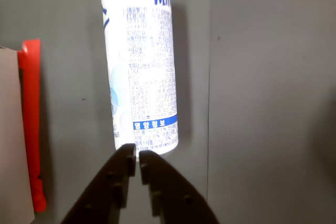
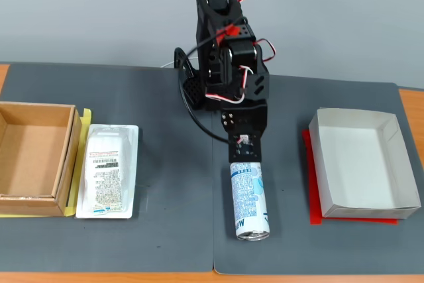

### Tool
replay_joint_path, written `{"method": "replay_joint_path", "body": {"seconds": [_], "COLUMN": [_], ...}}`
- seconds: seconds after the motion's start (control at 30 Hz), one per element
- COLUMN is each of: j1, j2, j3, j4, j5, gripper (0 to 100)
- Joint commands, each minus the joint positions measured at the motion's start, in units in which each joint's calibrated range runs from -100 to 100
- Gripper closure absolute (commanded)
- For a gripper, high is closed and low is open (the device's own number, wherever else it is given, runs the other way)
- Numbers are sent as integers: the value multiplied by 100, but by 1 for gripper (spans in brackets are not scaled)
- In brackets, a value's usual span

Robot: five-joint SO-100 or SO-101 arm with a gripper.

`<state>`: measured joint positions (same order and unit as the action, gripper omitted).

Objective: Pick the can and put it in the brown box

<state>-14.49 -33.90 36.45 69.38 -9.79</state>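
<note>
**Entry: gripper poised at can end, nothing grasped**

I found the can (image 2: 249,198) lying on its side on the mat (image 2: 165,230), near the middle of its front edge, pointing front to back. The gripper (image 1: 134,156) sat just at the can's far end; in the wrist view its fingers (image 1: 124,157) were nearly pressed together, a thin slit between them, gripping nothing. I could not tell whether the tips touched the can.

The box (image 2: 33,157) stood open and empty at the mat's left edge, well apart from the can.

Risks, as I judged them:
- The fingers were too narrow to straddle the can. Descending like this would push it, and a can on its side rolls freely.
- The fingers lined up with the can's axis. Gripping at the end rather than across the body could let it tip or slip out.
- The blister pack (image 2: 108,170) lay just beside the box, so a low carry might snag it.

Count: one can, one box, one blister pack, one white tray (image 2: 364,164) at the right edge, on a red sheet (image 2: 311,183).
</note>
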Motion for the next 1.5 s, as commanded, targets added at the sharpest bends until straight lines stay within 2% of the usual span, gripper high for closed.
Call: {"method": "replay_joint_path", "body": {"seconds": [0.0,0.4,0.5,0.7,0.8,1.03,1.47], "j1": [-127,-501,-590,-639,-639,-631,-631], "j2": [446,1767,2005,2437,2598,2708,3377], "j3": [-703,-1572,-1744,-2070,-2188,-2097,-2151], "j4": [-77,-77,-77,-77,-251,-936,-997], "j5": [-16,20,20,20,26,26,26], "gripper": [99,97,90,66,59,59,59]}}
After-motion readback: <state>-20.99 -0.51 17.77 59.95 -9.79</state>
